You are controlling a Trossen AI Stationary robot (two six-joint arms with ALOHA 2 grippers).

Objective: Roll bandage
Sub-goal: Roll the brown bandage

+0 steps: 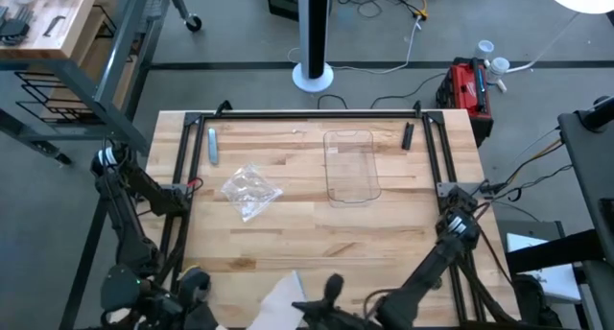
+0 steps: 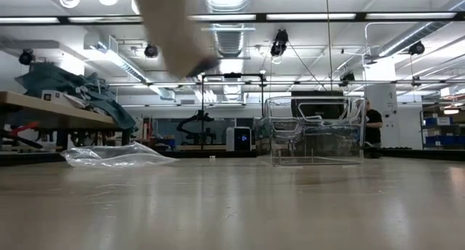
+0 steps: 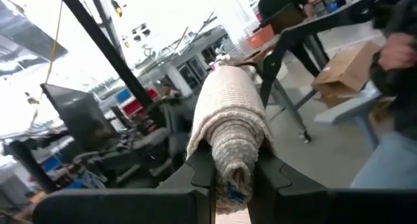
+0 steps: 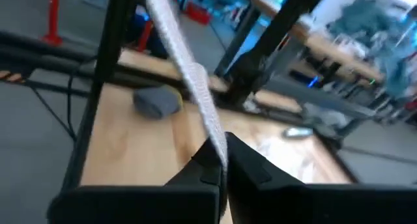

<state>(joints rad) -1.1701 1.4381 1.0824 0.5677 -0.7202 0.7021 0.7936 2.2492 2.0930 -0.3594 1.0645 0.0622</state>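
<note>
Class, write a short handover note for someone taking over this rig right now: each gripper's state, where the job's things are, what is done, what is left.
Left gripper: shut on the rolled part of the bandage, at the table's near edge.
Right gripper: shut on the bandage's loose strip, also at the near edge.
Clear tray and plastic wrapper lie apart on the table; a grey item sits near the far left corner.
Done: bandage partly rolled.
Left: probably winding in the loose strip.

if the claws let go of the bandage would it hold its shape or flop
Likely flop in part: the bandage is wound in a compact roll in the left claw, but its free strip hangs thin from the right claw. The knit looks soft and light. The rolled end might unwind.
</note>
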